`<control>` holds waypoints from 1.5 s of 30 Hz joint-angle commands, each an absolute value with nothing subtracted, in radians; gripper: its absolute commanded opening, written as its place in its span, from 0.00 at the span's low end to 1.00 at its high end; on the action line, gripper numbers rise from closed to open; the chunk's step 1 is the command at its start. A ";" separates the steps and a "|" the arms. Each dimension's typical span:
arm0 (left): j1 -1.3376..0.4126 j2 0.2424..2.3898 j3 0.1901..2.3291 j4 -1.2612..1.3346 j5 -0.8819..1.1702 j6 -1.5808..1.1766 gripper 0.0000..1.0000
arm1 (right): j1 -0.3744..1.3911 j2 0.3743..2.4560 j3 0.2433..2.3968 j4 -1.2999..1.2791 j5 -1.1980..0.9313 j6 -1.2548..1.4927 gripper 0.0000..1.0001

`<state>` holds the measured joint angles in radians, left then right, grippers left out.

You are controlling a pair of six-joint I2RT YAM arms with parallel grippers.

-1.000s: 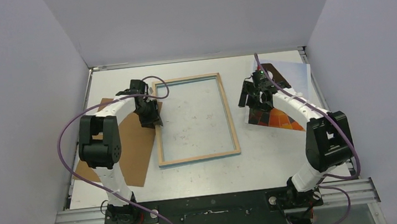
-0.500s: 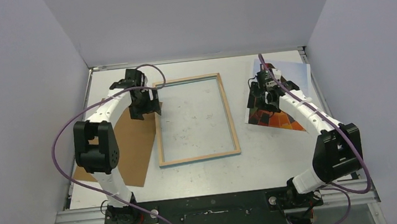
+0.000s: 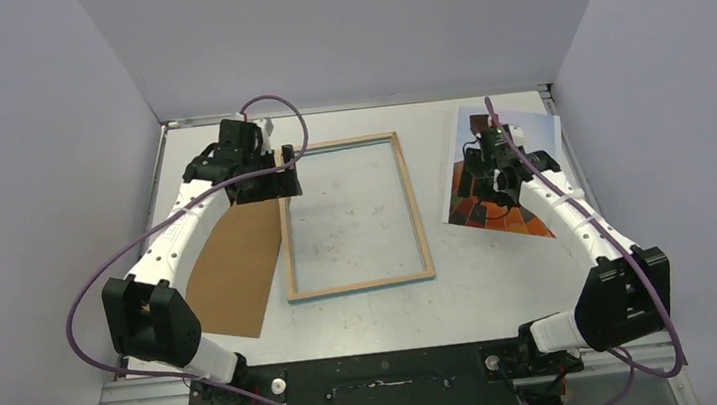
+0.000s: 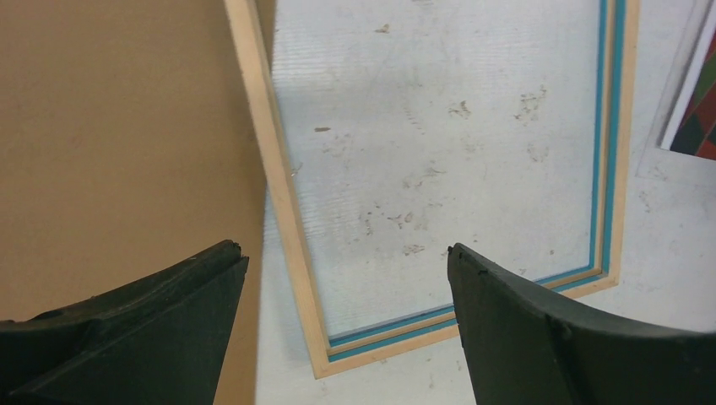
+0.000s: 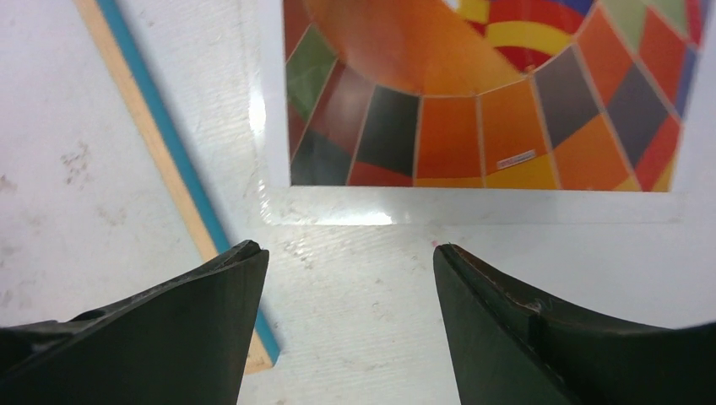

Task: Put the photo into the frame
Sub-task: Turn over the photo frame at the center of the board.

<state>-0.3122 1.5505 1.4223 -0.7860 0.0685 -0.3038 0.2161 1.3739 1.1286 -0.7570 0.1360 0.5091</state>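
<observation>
Right of the frame [image 3: 419, 218], apart from it, the photo [image 3: 532, 139] lies flat, face up, long axis at a slant to frame's long rails. Right gripper [image 5: 346, 250] hangs over photo's frame-side corner, jaws wide, nothing held, so it's the nearer arm. Left gripper [image 4: 344, 250], also wide & empty, is over frame's far-left corner.

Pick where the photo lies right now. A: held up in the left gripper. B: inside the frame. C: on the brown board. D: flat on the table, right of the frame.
D: the photo lies flat on the table, wholly outside the frame and to its right.
</observation>
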 commanded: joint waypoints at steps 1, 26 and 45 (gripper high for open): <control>-0.260 1.523 1.353 -0.759 0.057 -0.341 0.88 | 0.250 1.373 1.091 -0.697 -0.103 0.499 0.73; -0.262 2.009 1.532 -0.568 0.110 -0.421 0.56 | 0.494 1.874 1.332 -0.662 -0.084 0.416 0.63; -0.309 2.066 1.574 -0.687 -0.187 -0.525 0.44 | 0.487 1.776 1.211 -0.627 -0.169 0.400 0.55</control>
<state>-0.3153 2.0792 1.5383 -0.6231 -0.0559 -0.4843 0.4793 1.8503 1.2163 -0.6735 -0.0978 0.4000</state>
